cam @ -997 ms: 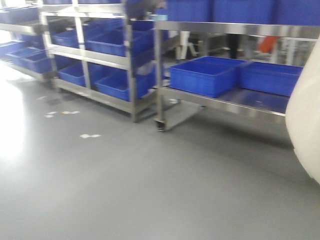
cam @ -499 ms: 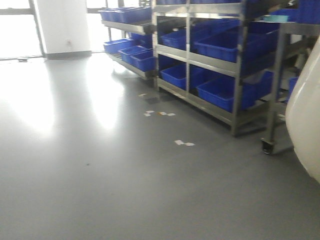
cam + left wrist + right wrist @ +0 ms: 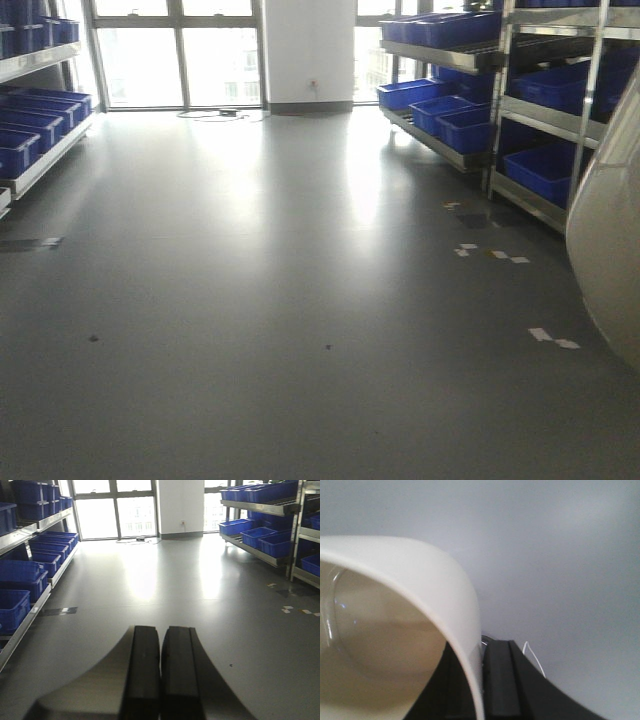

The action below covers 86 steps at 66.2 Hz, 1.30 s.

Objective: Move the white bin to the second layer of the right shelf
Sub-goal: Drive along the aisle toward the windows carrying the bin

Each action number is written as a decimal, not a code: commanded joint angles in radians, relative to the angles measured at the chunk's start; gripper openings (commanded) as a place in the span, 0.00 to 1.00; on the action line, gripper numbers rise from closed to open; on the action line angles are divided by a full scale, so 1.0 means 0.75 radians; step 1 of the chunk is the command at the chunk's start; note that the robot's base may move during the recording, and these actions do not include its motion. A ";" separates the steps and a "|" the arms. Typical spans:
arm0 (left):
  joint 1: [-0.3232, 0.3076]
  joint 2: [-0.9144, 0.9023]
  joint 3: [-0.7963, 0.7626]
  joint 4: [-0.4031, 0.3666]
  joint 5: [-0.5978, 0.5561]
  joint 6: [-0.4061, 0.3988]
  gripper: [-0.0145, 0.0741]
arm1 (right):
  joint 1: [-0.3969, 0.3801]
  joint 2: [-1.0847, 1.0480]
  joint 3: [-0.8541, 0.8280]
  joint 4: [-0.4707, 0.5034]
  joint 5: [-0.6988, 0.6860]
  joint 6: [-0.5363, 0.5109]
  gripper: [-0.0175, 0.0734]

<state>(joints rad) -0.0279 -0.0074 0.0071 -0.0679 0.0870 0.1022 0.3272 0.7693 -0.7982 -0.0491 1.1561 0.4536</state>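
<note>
The white bin [image 3: 612, 262] fills the right edge of the front view, held off the floor. In the right wrist view its glossy off-white rim and wall [image 3: 427, 587] curve across the left half. My right gripper [image 3: 481, 652] is shut on that wall, one finger inside the bin and one outside. My left gripper [image 3: 161, 630] is shut with nothing between its black pads, pointing over the grey floor. Among the racks in view I cannot pick out the right shelf second layer.
Steel racks with blue crates [image 3: 460, 120] line the right side, with a nearer rack post [image 3: 592, 95] beside the bin. More blue crates [image 3: 22, 575] sit on racks along the left wall. Windows [image 3: 175, 55] and a white pillar [image 3: 308, 50] close the far end. Tape marks [image 3: 552, 338] dot the floor.
The front view has swung left: the racks slid to the right edge and the far windows and left racks came into view. The bin stays at the right edge.
</note>
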 commanded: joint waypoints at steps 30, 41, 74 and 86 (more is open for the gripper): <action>-0.004 -0.023 0.050 -0.008 -0.116 -0.003 0.26 | -0.007 -0.005 -0.037 -0.008 -0.068 -0.011 0.27; -0.004 -0.023 0.050 -0.008 -0.116 -0.003 0.26 | -0.007 -0.005 -0.037 -0.008 -0.068 -0.011 0.27; -0.004 -0.023 0.050 -0.008 -0.116 -0.003 0.26 | -0.007 -0.005 -0.037 -0.008 -0.068 -0.011 0.27; -0.004 -0.023 0.050 -0.008 -0.116 -0.003 0.26 | -0.007 -0.005 -0.037 -0.008 -0.068 -0.011 0.27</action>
<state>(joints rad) -0.0279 -0.0074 0.0071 -0.0679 0.0870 0.1022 0.3272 0.7693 -0.7982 -0.0474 1.1542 0.4536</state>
